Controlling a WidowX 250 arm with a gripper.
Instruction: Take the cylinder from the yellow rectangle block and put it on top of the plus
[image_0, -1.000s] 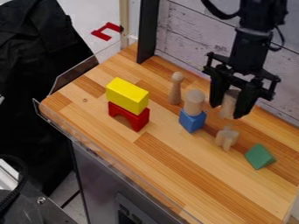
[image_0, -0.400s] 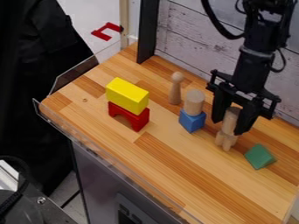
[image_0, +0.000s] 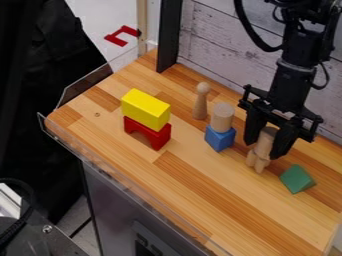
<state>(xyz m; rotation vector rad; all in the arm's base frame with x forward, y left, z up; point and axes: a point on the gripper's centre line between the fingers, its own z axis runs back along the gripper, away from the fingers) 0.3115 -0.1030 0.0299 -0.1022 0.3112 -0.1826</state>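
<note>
So the gripper (image_0: 268, 148)'s got the wooden cylinder (image_0: 266, 140) pinched between its fingers, right above the plus (image_0: 258, 161).

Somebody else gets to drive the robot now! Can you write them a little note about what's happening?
Gripper: closed on the wooden cylinder, one finger on each side.
Where things are: the cylinder is right at the top of the wooden plus; I can't tell if it rests there. The yellow block sits on the red arch.
Done: the cylinder is off the yellow block and lined up over the plus.
Left: probably check it stands steady, let go gently, lift away.
</note>
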